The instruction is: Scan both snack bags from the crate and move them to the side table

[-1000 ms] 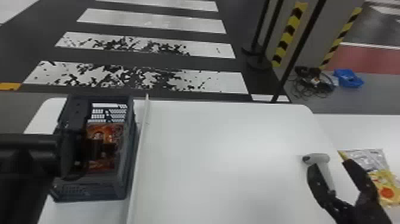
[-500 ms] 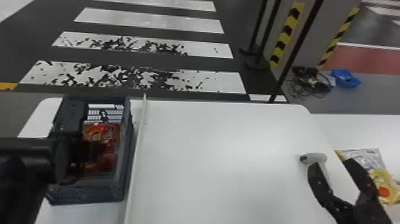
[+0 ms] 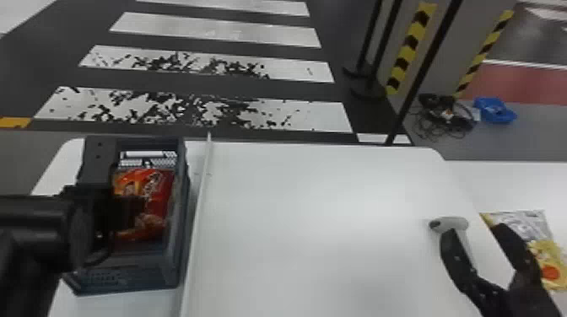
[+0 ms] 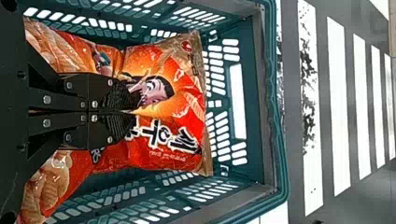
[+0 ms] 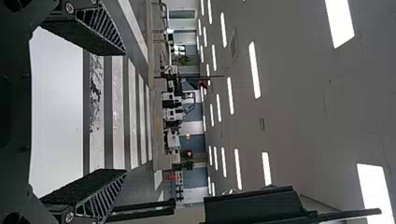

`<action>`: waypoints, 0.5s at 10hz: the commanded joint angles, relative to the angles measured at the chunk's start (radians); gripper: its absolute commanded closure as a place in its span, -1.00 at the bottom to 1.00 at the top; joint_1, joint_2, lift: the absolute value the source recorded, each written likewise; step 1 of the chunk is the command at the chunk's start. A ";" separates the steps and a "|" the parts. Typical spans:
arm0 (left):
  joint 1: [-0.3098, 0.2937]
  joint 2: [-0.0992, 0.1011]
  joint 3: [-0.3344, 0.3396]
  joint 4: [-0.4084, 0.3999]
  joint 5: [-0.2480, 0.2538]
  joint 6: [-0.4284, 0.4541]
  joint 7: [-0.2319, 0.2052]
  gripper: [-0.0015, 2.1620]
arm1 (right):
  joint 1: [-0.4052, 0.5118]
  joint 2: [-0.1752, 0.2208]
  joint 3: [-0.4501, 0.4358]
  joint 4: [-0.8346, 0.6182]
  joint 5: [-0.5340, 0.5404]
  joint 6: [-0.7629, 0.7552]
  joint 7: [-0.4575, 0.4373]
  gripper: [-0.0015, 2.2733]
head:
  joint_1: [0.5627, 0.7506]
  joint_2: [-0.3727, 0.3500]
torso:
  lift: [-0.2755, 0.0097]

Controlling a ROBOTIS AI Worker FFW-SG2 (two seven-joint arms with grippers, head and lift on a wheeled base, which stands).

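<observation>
Taking twelve as straight ahead of the robot, I see its left gripper (image 4: pixel 133 112) with fingers together, apparently pinching the red snack bag (image 4: pixel 182 107) inside the crate (image 3: pixel 182 236) at ten o'clock: the second pick, I'd judge. It next needs a straight lift clear of the walls, then a swing toward the scanner (image 3: pixel 449 223) at two, where the right gripper (image 3: pixel 476 234) hangs, fingers apart, near the yellow snack bag (image 3: pixel 546 248) on the side table (image 3: pixel 514 185).
</observation>
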 commanded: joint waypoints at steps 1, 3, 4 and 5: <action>0.013 -0.001 0.002 -0.034 0.006 0.003 0.000 0.75 | 0.000 0.002 0.000 -0.001 0.000 0.000 0.001 -0.91 | 0.41 -0.35 | 0.26; 0.036 -0.001 0.007 -0.095 0.024 0.006 0.000 0.75 | 0.003 0.002 0.000 0.000 0.000 0.000 0.001 -0.91 | 0.41 -0.36 | 0.26; 0.047 -0.001 0.010 -0.132 0.027 0.006 0.000 0.75 | 0.003 0.002 0.000 0.000 0.000 0.000 0.001 -0.91 | 0.41 -0.37 | 0.26; 0.061 -0.001 0.011 -0.167 0.031 0.009 0.009 0.75 | 0.003 0.003 0.000 -0.003 0.002 0.000 0.001 -0.91 | 0.41 -0.38 | 0.26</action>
